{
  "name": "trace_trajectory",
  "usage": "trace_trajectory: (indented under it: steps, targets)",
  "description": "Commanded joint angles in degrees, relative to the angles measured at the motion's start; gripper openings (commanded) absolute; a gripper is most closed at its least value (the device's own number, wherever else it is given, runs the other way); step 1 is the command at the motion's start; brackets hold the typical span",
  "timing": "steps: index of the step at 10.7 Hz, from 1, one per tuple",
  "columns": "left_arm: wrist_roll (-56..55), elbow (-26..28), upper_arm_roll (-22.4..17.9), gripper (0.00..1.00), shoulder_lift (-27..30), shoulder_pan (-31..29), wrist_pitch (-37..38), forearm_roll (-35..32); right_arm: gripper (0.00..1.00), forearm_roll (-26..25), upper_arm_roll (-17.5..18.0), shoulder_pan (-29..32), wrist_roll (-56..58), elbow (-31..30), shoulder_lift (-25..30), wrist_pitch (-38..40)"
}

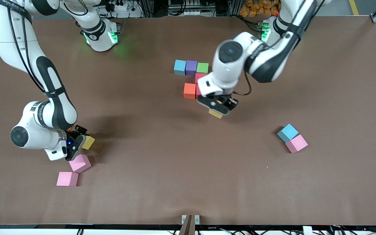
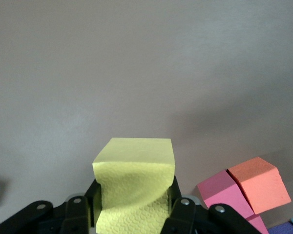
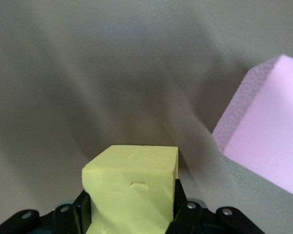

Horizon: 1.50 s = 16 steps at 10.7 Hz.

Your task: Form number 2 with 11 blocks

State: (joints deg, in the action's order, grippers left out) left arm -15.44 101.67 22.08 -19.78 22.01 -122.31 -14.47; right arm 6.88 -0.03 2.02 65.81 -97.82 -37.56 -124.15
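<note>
A light blue, a purple and a green block form a row in mid-table. A crimson block and an orange block sit just nearer the front camera. My left gripper hangs over the table beside the orange block, shut on a yellow block that is squeezed between its fingers. Toward the right arm's end, my right gripper is closing on a second yellow block, low at the table. In the right wrist view that block fills the jaws.
Two pink blocks lie close to the right gripper, nearer the front camera. A light blue block touches a pink one toward the left arm's end. The brown table is bare between these groups.
</note>
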Motion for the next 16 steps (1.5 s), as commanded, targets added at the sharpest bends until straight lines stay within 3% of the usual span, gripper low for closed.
trace_trajectory:
  steps: [1, 3, 7, 16]
  targets:
    - [2.0, -1.4, 3.1, 0.05, -0.3, 0.4, 0.2, -5.0, 0.19, 0.7, 0.1, -1.7, -6.0, 0.6, 1.9, 2.1]
    - [2.2, -1.9, 4.6, 0.05, -1.5, 2.4, 0.1, -4.6, 0.19, 0.9, 0.6, -3.2, -13.2, 1.9, 3.6, 7.0]
    - [3.7, -6.7, 4.0, 0.06, -6.9, 11.1, 0.1, -3.5, 0.19, 1.0, 4.2, -4.3, -26.7, 1.9, 4.8, 6.9]
    - [25.1, -9.3, 3.9, 0.11, -13.2, 16.2, -1.6, -3.3, 0.21, 1.9, 3.5, -2.9, -27.0, 1.8, 4.2, 6.4]
